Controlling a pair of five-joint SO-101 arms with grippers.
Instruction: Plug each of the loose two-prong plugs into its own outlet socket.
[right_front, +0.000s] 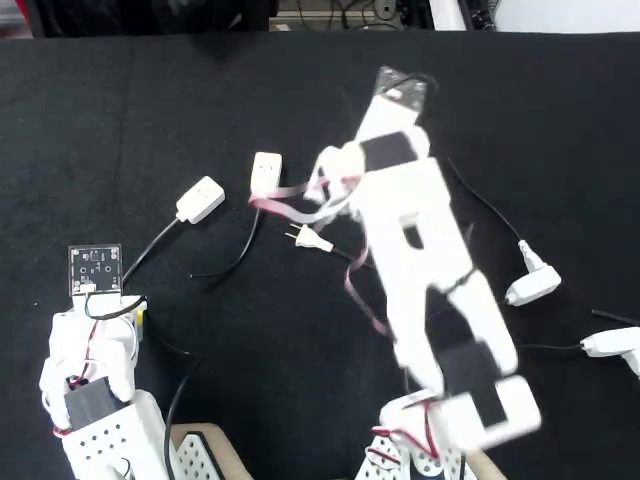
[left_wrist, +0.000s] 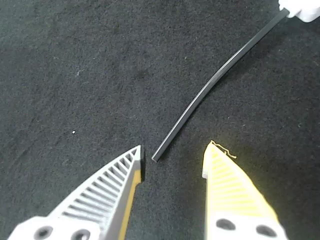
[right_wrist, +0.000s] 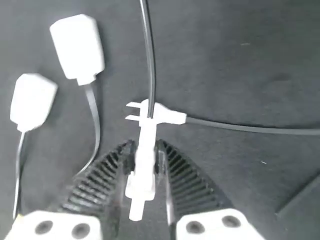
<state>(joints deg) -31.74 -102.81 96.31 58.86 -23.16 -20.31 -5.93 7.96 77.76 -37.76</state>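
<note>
Right jaws pinch what looks like a white plug, ready for carrying to an outlet socket; left jaws gape empty over the bench.

Two white plastic robot arms. The left arm carries a black motor block, red wires and a square black circuit board with a plugged-in cable. The right arm trails pink wires. The left gripper has ribbed triangular fingers, one white and one yellow. The right gripper has black ribbed ones on white mounts.
</note>
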